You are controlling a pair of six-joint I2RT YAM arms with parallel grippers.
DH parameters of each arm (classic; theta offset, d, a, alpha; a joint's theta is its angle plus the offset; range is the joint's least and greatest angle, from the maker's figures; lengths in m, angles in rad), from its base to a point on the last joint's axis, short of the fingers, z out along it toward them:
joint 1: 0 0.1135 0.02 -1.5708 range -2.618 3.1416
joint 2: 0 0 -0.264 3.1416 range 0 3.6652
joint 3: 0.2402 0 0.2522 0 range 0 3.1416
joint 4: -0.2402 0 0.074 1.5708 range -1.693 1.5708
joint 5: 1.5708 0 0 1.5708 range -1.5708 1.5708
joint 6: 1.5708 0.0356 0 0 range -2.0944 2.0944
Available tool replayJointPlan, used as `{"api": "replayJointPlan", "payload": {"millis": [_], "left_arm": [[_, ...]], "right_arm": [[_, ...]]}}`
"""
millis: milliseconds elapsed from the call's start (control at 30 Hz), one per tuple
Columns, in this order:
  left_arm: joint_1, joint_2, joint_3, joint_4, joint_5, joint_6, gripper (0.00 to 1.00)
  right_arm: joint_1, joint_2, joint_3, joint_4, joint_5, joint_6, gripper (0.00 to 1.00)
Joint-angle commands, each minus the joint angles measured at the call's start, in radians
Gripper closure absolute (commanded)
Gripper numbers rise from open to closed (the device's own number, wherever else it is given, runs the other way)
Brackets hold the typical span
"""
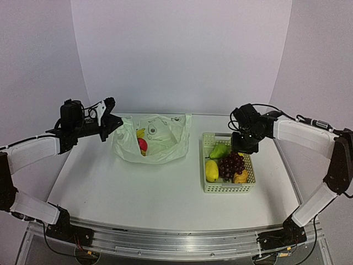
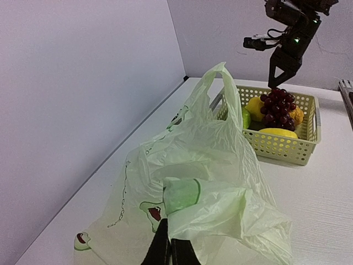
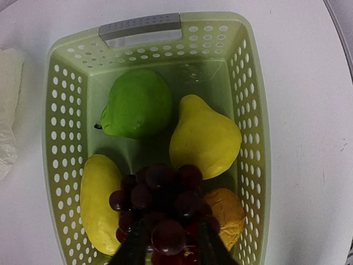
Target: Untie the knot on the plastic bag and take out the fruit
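Observation:
The plastic bag (image 1: 165,147) lies open at mid table, and no knot shows. Its handle loops hang loose (image 2: 218,74). A yellow banana (image 1: 140,132) and a red apple (image 1: 143,145) lie inside it. My left gripper (image 1: 110,125) is shut on the bag's left edge, with the film pinched between its fingers (image 2: 171,245). My right gripper (image 1: 243,149) reaches down into the basket (image 1: 229,189). Its fingers are partly open over the top of the dark grape bunch (image 3: 160,187), which rests on the other fruit.
The pale green lattice basket (image 3: 55,110) stands right of the bag. It holds a green pear (image 3: 138,102), a yellow pear (image 3: 204,138), a long yellow fruit (image 3: 99,204) and an orange-brown fruit (image 3: 226,210). White walls stand behind and to the left.

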Motion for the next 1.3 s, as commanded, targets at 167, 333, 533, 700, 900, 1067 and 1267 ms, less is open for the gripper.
{"api": "replayJointPlan", "payload": {"millis": [167,333,533,700,900,1067,1267], "left_arm": [[-0.002,-0.062,0.031,-0.094,-0.02,0.066,1.0],[-0.001,-0.135,0.027,-0.211,-0.027,0.128,1.0],[-0.001,-0.221,0.023,-0.422,-0.011,0.162,1.0],[-0.001,-0.284,0.023,-0.531,-0.029,0.159,1.0],[-0.002,-0.28,0.032,-0.575,-0.051,0.14,1.0],[-0.001,-0.245,0.046,-0.567,-0.081,0.145,1.0],[-0.002,-0.213,0.055,-0.527,-0.081,0.142,1.0]], "right_arm": [[0.077,0.129,0.396,-0.162,0.054,-0.236,0.11],[0.276,0.184,0.511,0.073,-0.11,-0.59,0.14],[0.356,0.288,0.427,0.609,-0.554,-0.573,0.25],[0.373,0.455,0.508,0.723,-0.696,-0.464,0.35],[0.377,0.54,0.468,0.823,-0.717,-0.442,0.51],[0.377,0.607,0.481,0.829,-0.661,-0.463,0.56],[0.374,0.756,0.598,0.832,-0.631,-0.466,0.59]]}}
